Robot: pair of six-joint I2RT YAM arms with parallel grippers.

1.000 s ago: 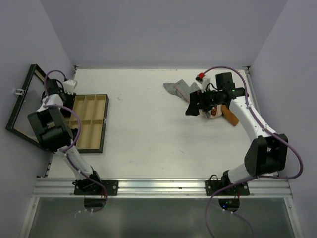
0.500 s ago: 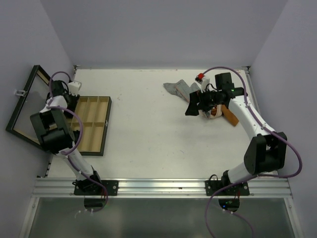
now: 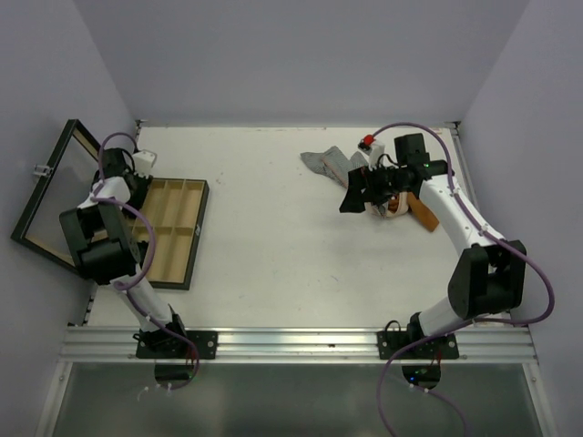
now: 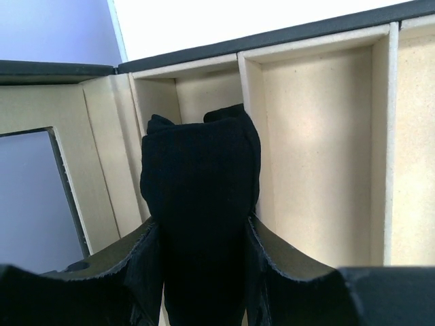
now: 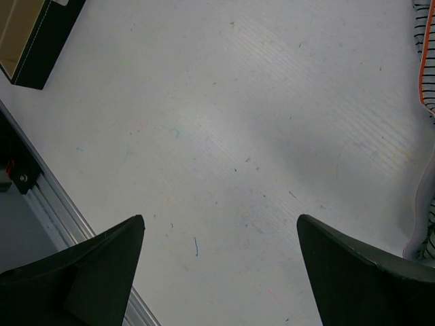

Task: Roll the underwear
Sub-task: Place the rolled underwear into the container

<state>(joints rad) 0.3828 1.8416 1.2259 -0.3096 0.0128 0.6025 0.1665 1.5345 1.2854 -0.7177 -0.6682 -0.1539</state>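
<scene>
My left pincer (image 4: 200, 238) pinches a rolled black underwear (image 4: 200, 170) at the wooden box (image 3: 173, 232); my right pincer (image 5: 219, 224) is spread wide.
The roll stands up between my left fingers (image 4: 143, 251), pressed on both sides, in front of the compartments at the box's lid end; I cannot tell whether it touches the wood. Across the surface (image 5: 224, 122), my right pincer hangs over a bare patch, with the striped underwear (image 5: 428, 61) just beside it and touching neither finger.

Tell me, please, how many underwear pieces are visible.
4: a black roll in the left claw, another in the box, a grey striped one and an orange-brown one by the right arm; more may hide beneath.
</scene>
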